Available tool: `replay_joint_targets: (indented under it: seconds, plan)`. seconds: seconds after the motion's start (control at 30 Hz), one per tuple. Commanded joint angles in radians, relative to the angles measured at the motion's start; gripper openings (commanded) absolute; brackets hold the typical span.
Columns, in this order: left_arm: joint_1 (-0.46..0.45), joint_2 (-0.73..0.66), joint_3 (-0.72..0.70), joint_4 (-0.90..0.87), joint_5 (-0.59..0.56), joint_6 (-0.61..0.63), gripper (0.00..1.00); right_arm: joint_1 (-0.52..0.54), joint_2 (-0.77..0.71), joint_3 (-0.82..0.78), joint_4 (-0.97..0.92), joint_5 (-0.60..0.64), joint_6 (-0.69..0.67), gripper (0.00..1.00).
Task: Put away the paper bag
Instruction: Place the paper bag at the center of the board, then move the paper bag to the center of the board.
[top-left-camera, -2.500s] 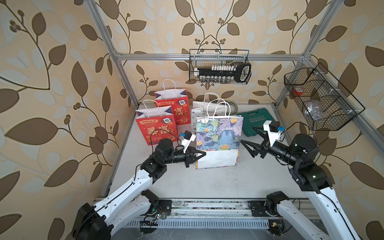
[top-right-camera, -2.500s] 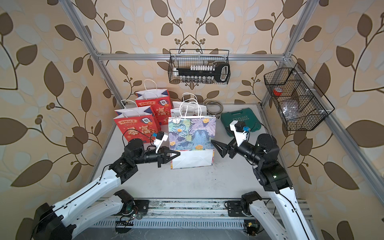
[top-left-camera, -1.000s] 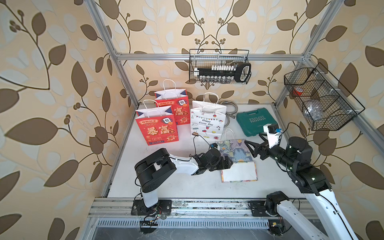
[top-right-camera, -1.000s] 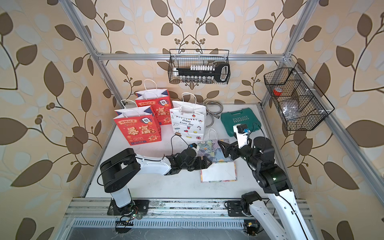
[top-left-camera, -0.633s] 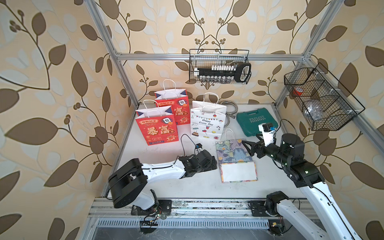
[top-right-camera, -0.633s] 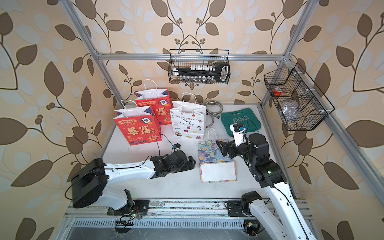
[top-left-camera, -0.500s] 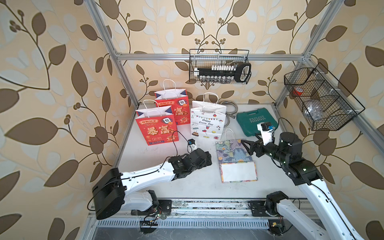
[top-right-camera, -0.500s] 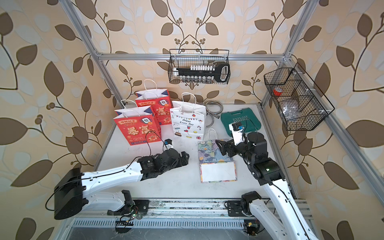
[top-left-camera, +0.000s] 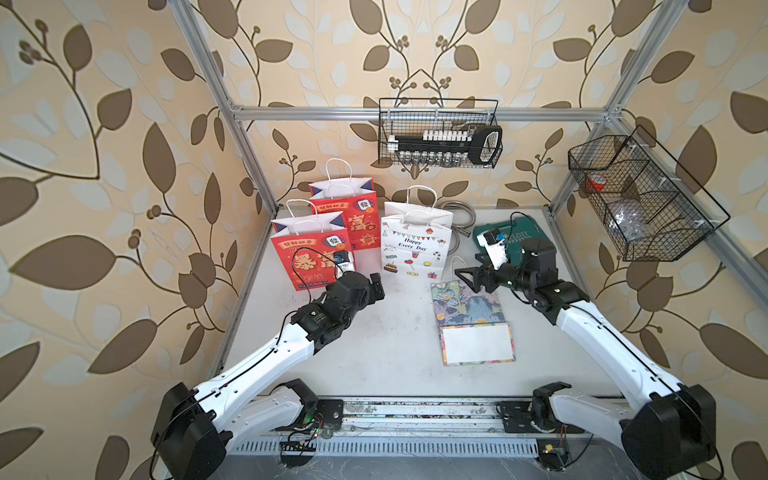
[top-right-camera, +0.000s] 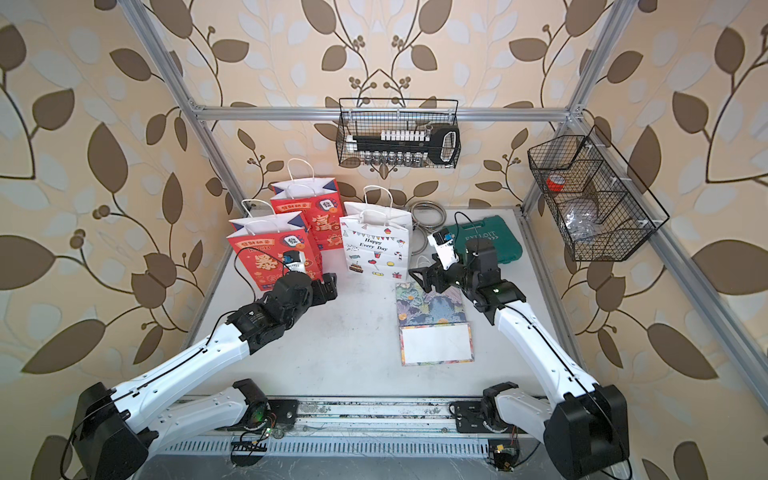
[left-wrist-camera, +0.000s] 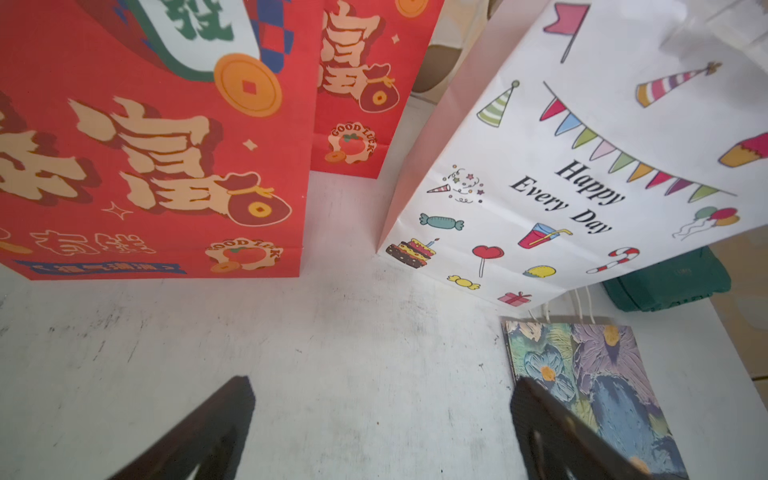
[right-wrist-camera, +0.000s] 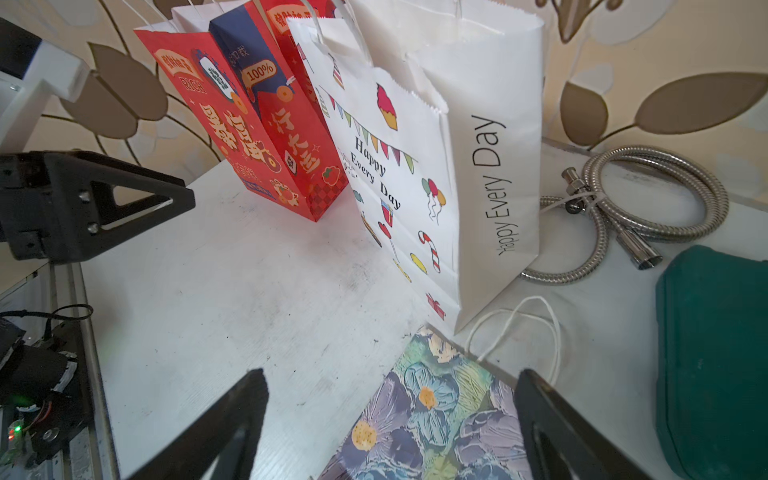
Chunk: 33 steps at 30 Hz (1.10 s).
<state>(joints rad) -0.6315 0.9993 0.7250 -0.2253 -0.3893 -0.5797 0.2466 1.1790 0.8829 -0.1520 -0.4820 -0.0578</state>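
Where the floral paper bag (top-left-camera: 471, 324) lies: flat on the worktop (top-left-camera: 374, 345), right of centre.
Right pincer (top-left-camera: 467, 278): wide, empty, over its far edge.
Left pincer (left-wrist-camera: 382, 382): wide, empty, by the red bags (top-left-camera: 307, 266).
Risk: a sweep could topple the white bag (top-left-camera: 415, 249) beyond.
Change: bag stood upright seconds ago; left arm has withdrawn.

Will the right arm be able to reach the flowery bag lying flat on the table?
Probably yes. The right gripper hangs open right over the top edge of the flowery bag, with nothing between them. The white bag stands just behind.
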Motion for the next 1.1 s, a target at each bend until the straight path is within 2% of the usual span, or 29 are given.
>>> replay_joint_targets:
  seconds: [0.0, 0.1, 0.2, 0.37, 0.6, 0.77, 1.07]
  plan:
    - [0.014, -0.034, -0.017, 0.1, 0.075, 0.113, 0.99, 0.002, 0.081, 0.085, 0.147, -0.051, -0.083, 0.89]
    - [0.015, -0.043, -0.025, 0.151, 0.112, 0.135, 0.99, -0.002, 0.162, 0.145, 0.166, -0.084, -0.132, 0.86]
    - [0.015, -0.048, -0.038, 0.203, 0.134, 0.129, 0.99, -0.001, 0.23, 0.177, 0.215, -0.143, -0.202, 0.78]
    - [0.015, -0.043, -0.042, 0.258, 0.152, 0.106, 0.99, -0.007, 0.34, 0.25, 0.258, -0.149, -0.234, 0.66]
    - [0.015, -0.035, -0.048, 0.276, 0.116, 0.077, 0.99, -0.009, 0.42, 0.3, 0.286, -0.28, -0.304, 0.33]
    - [0.013, -0.042, -0.044, 0.274, 0.107, 0.092, 0.99, -0.008, 0.451, 0.316, 0.287, -0.351, -0.331, 0.0]
    - [0.022, -0.117, -0.071, 0.254, 0.053, 0.238, 0.99, 0.003, 0.422, 0.301, 0.296, -0.413, -0.329, 0.0]
